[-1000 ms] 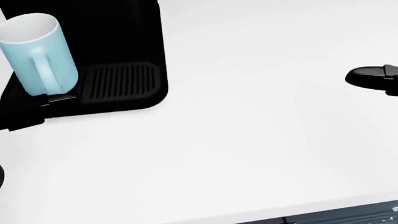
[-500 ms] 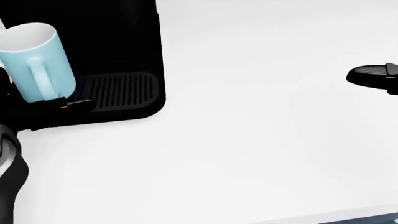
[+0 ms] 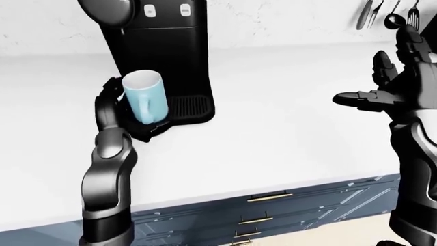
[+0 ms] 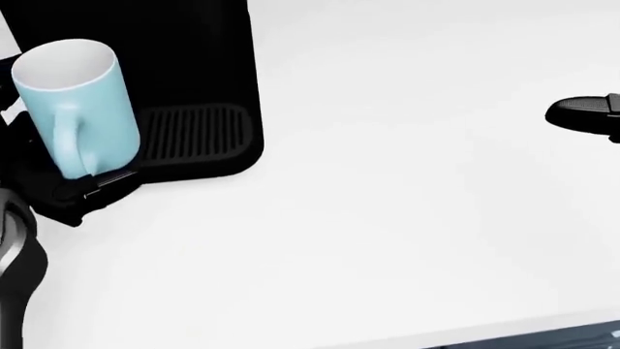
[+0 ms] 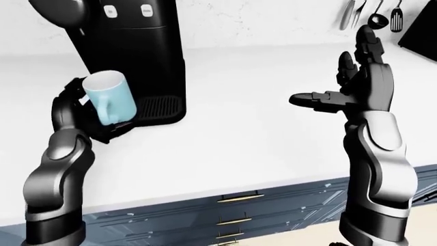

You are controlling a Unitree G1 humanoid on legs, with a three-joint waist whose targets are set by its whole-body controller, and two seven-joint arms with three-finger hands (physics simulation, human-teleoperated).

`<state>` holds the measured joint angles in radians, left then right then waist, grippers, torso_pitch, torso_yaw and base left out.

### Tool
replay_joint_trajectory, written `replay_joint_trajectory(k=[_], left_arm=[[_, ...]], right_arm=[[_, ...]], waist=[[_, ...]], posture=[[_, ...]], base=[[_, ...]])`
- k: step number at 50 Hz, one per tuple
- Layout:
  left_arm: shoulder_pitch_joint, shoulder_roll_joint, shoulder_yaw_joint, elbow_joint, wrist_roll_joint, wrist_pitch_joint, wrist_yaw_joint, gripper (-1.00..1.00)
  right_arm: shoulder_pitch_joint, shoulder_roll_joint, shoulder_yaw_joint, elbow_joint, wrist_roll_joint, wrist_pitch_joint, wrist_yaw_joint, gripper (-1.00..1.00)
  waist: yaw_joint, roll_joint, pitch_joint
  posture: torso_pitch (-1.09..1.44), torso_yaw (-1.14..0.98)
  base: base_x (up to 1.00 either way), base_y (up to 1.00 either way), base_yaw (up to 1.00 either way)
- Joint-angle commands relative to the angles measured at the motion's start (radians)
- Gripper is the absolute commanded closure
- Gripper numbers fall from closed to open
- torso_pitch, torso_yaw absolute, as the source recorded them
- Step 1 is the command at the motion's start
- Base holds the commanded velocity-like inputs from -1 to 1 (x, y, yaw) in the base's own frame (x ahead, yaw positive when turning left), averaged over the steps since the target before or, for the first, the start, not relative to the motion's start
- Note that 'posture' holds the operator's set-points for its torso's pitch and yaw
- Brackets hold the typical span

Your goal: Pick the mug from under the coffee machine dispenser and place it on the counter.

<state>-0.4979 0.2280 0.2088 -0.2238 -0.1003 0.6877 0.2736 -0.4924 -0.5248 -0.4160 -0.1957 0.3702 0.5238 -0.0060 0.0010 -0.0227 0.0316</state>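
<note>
A light blue mug [image 3: 145,96] with a white inside is held upright in my left hand [image 3: 117,110], its handle facing the camera. It hangs in front of the left part of the black coffee machine [image 3: 160,46] and off its ribbed drip tray [image 3: 190,106], above the white counter [image 3: 273,118]. In the head view the mug [image 4: 75,105] is at the left edge, with my fingers [image 4: 92,190] under and behind it. My right hand [image 5: 348,87] is open and empty, raised above the counter on the right.
Kitchen utensils [image 3: 386,13] hang on the wall at the top right. Blue drawers with brass handles [image 3: 270,197] run below the counter edge. A dark object [image 5: 420,25] stands at the far right of the right-eye view.
The mug has moved right and slightly down in the head view, coming further off the drip tray with my left hand. My forearm has come into view at the lower left. The right hand stays put.
</note>
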Motion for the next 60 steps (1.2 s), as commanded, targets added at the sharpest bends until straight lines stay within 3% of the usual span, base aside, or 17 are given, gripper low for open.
replay_joint_trajectory(k=[1,27,37,47,60], left_arm=[[-0.030,0.009,0.001,-0.084,-0.010,0.018,-0.015,1.00],[0.019,-0.015,0.003,-0.426,-0.015,0.274,-0.078,1.00],[0.055,-0.065,-0.040,-0.474,-0.008,0.273,-0.091,1.00],[0.063,-0.066,-0.037,-0.553,0.015,0.340,-0.102,1.00],[0.149,-0.130,-0.107,-0.619,0.056,0.334,-0.129,1.00]], right_arm=[[-0.026,-0.019,-0.014,-0.033,0.000,-0.027,0.000,-1.00],[-0.037,-0.030,-0.018,-0.033,0.005,-0.017,-0.001,-1.00],[-0.037,-0.034,-0.019,-0.029,0.008,-0.020,-0.001,-1.00],[-0.037,-0.035,-0.019,-0.031,0.006,-0.018,-0.001,-1.00],[-0.039,-0.039,-0.021,-0.028,0.005,-0.019,0.000,-1.00]], waist=[[0.000,-0.001,-0.026],[0.003,-0.004,-0.016],[0.004,-0.007,-0.015],[0.003,-0.009,-0.013],[0.005,-0.013,-0.014]], posture=[[0.00,0.00],[0.00,0.00],[0.00,0.00],[0.00,0.00],[0.00,0.00]], base=[[0.00,0.00,0.00],[0.00,0.00,0.00],[0.00,0.00,0.00],[0.00,0.00,0.00],[0.00,0.00,0.00]])
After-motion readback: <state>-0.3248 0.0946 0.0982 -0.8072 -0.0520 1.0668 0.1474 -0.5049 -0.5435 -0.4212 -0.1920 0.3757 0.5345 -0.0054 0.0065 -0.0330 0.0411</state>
